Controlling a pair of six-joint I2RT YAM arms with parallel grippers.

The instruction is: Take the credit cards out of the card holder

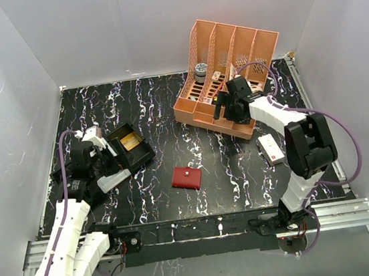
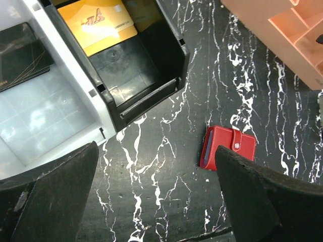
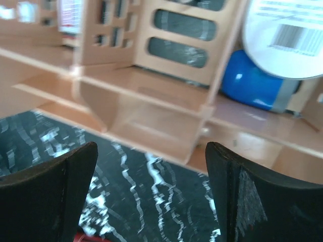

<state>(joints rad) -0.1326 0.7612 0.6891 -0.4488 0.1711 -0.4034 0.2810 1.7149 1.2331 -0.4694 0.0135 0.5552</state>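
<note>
Card holder (image 1: pixel 186 177) lies closed on the black marbled table (image 1: pixel 167 106), between both arms and well apart from each. Left gripper (image 1: pixel 109 158) sits beside the black tray (image 1: pixel 144 156); right gripper (image 1: pixel 221 110) is at the orange file rack (image 1: pixel 223 42).

Left wrist view: claw wide and empty, holder snapped shut with a blue card edge (image 2: pixel 206 151) showing, orange credit card (image 2: pixel 101 25) in the tray.

Right wrist view: claw wide, empty, facing the rack.

Black marbled worktop (image 1: pixel 161 114); orange file rack (image 1: pixel 247 46) at back R; black tray (image 1: pixel 144 151) on L; white box w/ red mark (image 1: pixel 271 149) nr R edge.
</note>
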